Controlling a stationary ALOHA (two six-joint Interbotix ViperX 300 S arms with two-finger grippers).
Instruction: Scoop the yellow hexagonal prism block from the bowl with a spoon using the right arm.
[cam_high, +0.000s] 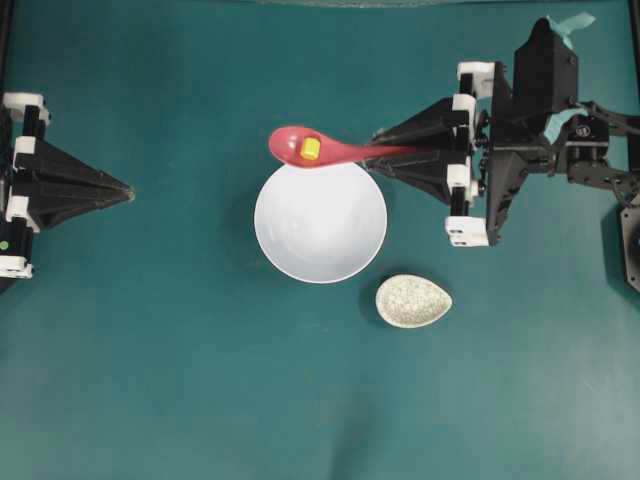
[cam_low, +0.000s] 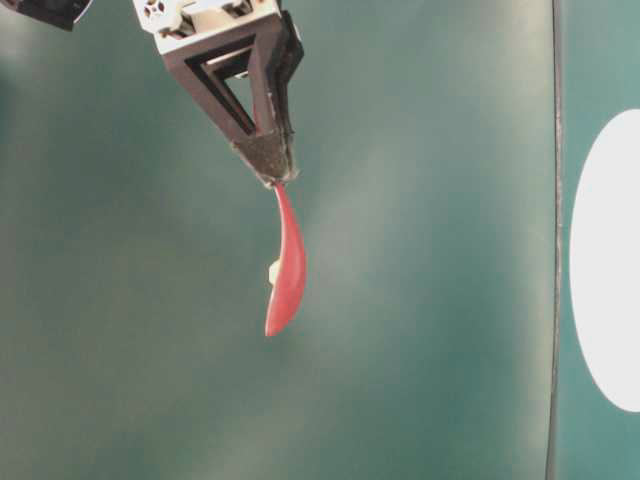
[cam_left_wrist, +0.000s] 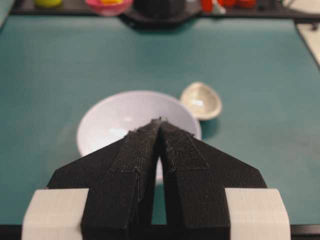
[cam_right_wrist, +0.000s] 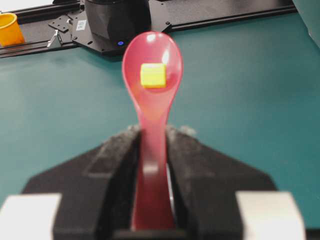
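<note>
The pink-red spoon (cam_high: 340, 152) is held by its handle in my right gripper (cam_high: 385, 150), which is shut on it. Its scoop hangs over the far rim of the white bowl (cam_high: 320, 240). The yellow hexagonal prism block (cam_high: 311, 149) lies in the scoop, plain in the right wrist view as well, block (cam_right_wrist: 152, 75) in spoon (cam_right_wrist: 152, 105) ahead of the right gripper (cam_right_wrist: 152, 131). The bowl looks empty. My left gripper (cam_high: 128, 190) rests far to the left, shut on nothing, its tips (cam_left_wrist: 160, 121) pointing at the bowl (cam_left_wrist: 115, 115).
A small speckled teardrop spoon rest (cam_high: 413, 301) lies just right of the bowl's near side. An orange cup (cam_right_wrist: 10, 27) and the left arm's black base (cam_right_wrist: 117, 22) stand beyond the spoon in the right wrist view. The teal mat (cam_high: 150, 380) covers the table.
</note>
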